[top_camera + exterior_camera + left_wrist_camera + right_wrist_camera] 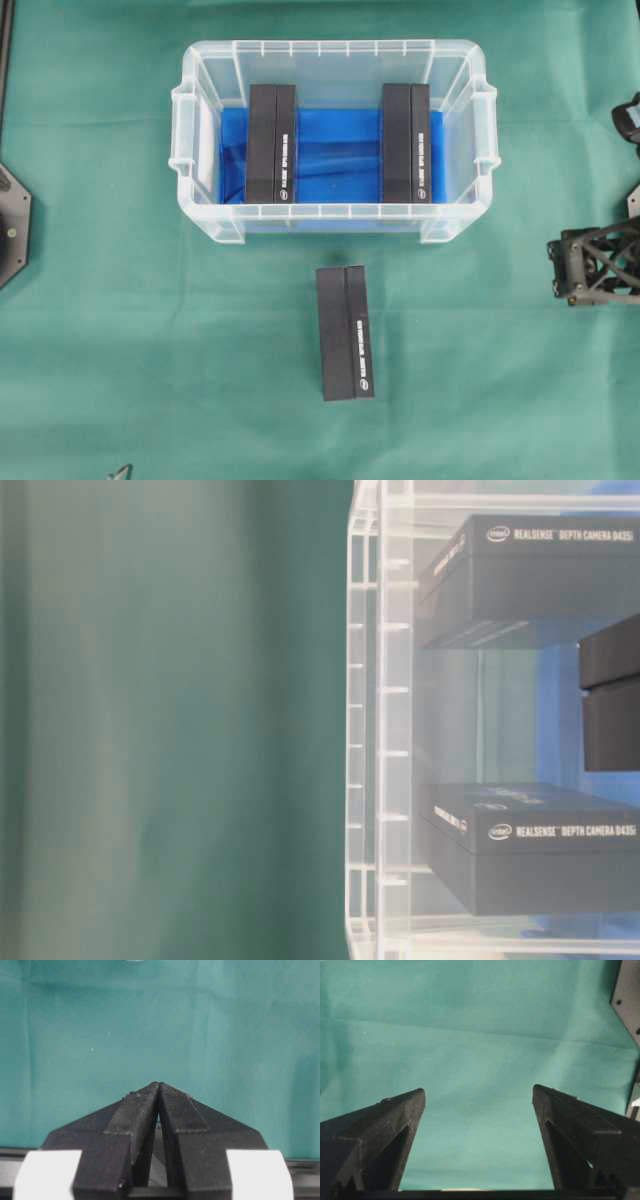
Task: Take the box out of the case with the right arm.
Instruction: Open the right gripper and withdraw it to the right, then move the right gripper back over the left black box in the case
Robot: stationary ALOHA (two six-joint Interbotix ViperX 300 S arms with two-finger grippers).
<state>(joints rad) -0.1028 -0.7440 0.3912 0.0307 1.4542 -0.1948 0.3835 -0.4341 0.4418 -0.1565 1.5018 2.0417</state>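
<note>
The clear case (455,215) with a blue sheet on its bottom stands at the middle back of the green cloth. Two black boxes stand in it, one on the left (271,143) and one on the right (406,143). The table-level view shows both through the case wall (380,720): one box (540,575) and the other (530,845). A third black box (345,333) lies on the cloth in front of the case. My right gripper (560,268) hangs open and empty at the right edge, away from the case, with only cloth between its fingertips (477,1097). My left gripper (159,1084) is shut on nothing.
A black arm base plate (10,225) sits at the left edge of the cloth. A grey plate corner (627,995) shows at the right wrist view's upper right. Green cloth (150,350) covers the table around the case.
</note>
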